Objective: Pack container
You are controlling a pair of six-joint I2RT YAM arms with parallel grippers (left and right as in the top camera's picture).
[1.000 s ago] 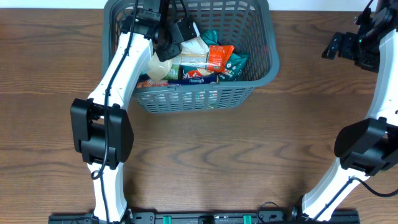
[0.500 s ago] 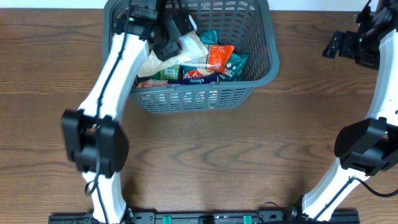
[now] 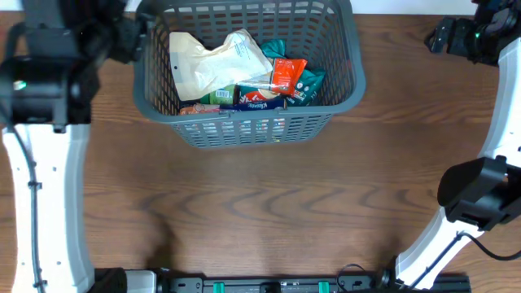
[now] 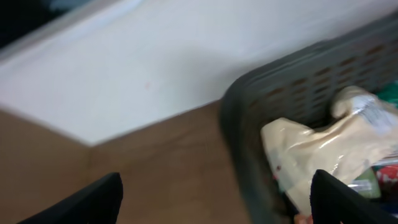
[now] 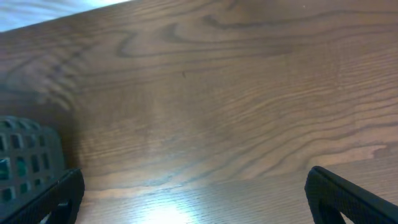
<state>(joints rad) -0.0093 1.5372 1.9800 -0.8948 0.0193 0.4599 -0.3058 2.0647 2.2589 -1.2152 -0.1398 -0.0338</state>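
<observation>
My left tool [image 4: 217,202] and right tool [image 5: 193,194] hang released, empty. The container [image 3: 244,130] sits far-centre on the table [image 3: 260,212]. I judge it stiff yet light; I'd grip its rim.

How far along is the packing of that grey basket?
Mostly done, it seems: the container already holds a cream pouch, an orange packet and teal packets. Nothing is in hand: the left gripper and right gripper are both open and empty, outside it. No loose item shows on the table, so little looks left.
</observation>
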